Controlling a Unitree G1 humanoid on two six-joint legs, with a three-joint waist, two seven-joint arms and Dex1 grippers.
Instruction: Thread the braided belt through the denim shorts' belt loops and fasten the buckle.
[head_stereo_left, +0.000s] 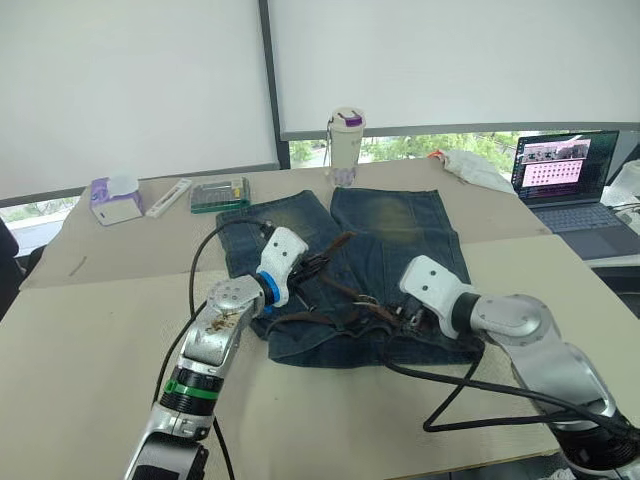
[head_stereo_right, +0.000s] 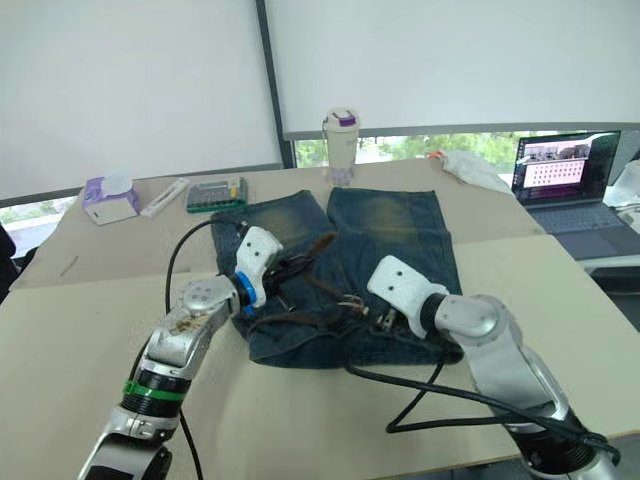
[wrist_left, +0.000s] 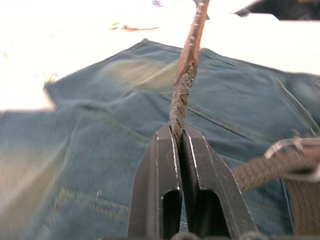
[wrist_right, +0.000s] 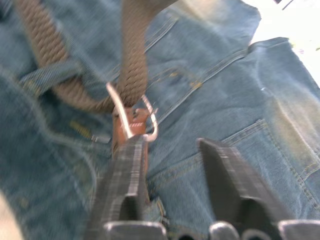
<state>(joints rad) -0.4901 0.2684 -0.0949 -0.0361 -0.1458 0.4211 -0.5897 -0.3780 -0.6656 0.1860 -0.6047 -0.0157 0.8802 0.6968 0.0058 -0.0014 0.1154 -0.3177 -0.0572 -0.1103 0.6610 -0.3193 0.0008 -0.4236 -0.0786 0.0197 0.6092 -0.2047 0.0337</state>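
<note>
Two grippers work over your denim shorts (head_stereo_left: 385, 255), spread on the beige table (head_stereo_left: 90, 330) beside a laptop (head_stereo_left: 570, 180). The left gripper (wrist_left: 179, 137) pinches the braided belt (wrist_left: 186, 80); the right gripper (wrist_right: 172, 150) gapes beside the buckle (wrist_right: 132, 117).

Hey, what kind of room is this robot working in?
Probably an office or lab: a laptop open on a side desk, roller blinds over the windows, and a work table covered in brown paper.
</note>
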